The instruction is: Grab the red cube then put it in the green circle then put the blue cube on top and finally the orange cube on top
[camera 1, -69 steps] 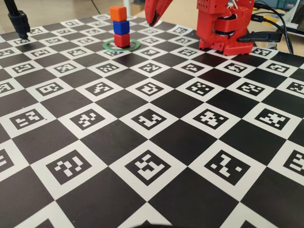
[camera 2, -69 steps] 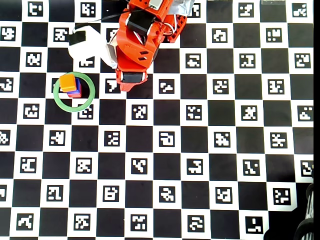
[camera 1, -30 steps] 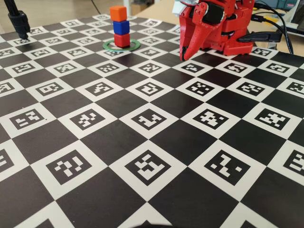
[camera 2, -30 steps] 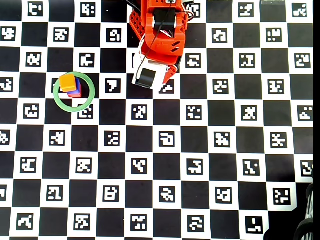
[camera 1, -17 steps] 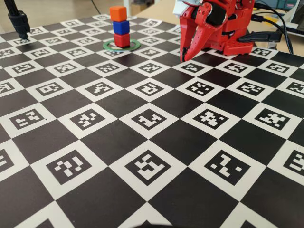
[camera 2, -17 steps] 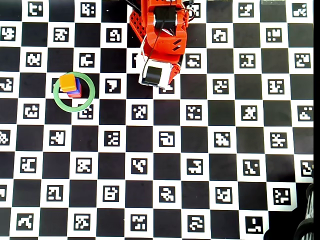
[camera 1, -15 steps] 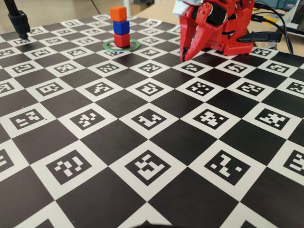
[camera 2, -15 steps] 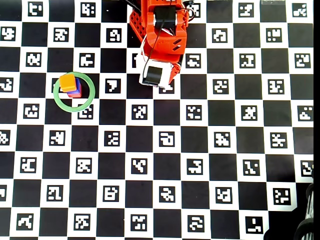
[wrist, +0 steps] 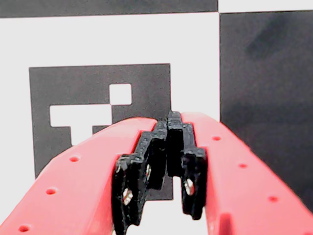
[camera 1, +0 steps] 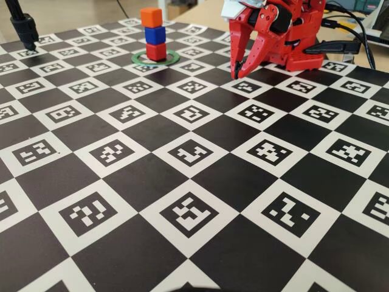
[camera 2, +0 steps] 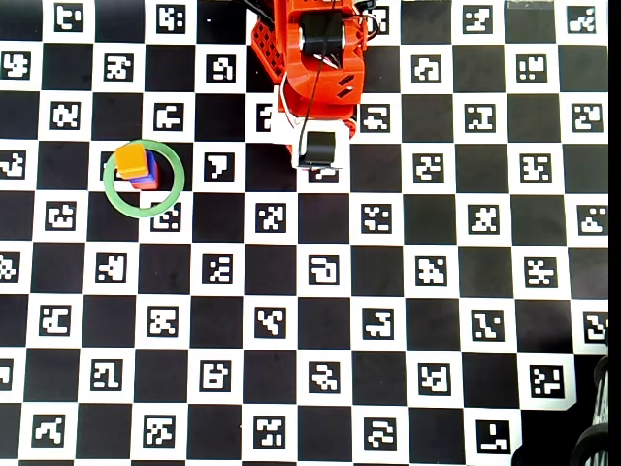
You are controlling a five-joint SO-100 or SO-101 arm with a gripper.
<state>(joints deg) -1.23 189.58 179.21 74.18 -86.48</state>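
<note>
- Now, in the fixed view, the three cubes stand in a small tower: the red cube [camera 1: 156,52] at the bottom, the blue cube [camera 1: 155,35] on it, and the orange cube [camera 1: 151,17] on top. The tower sits inside the green circle [camera 1: 172,59], near the far end of the checkered board [camera 1: 182,188]
- In that same view the gripper [camera 1: 237,75] is well apart from the tower, off to the right, with its tips pointing down close to the board. It holds nothing
- In the wrist view, the gripper [wrist: 168,120] has its two red fingers pressed together at the tips. Nothing is between them, and only a black and white square lies below
- In the overhead view, the orange cube [camera 2: 132,160] hides most of the tower, and a bit of blue shows at its side. The green circle [camera 2: 175,190] goes all the way around it. The arm [camera 2: 315,68] is folded at the top middle
- The job looks done. The tower is tall and thin, so a bump to the board, or the arm swinging back that way, could knock it down
</note>
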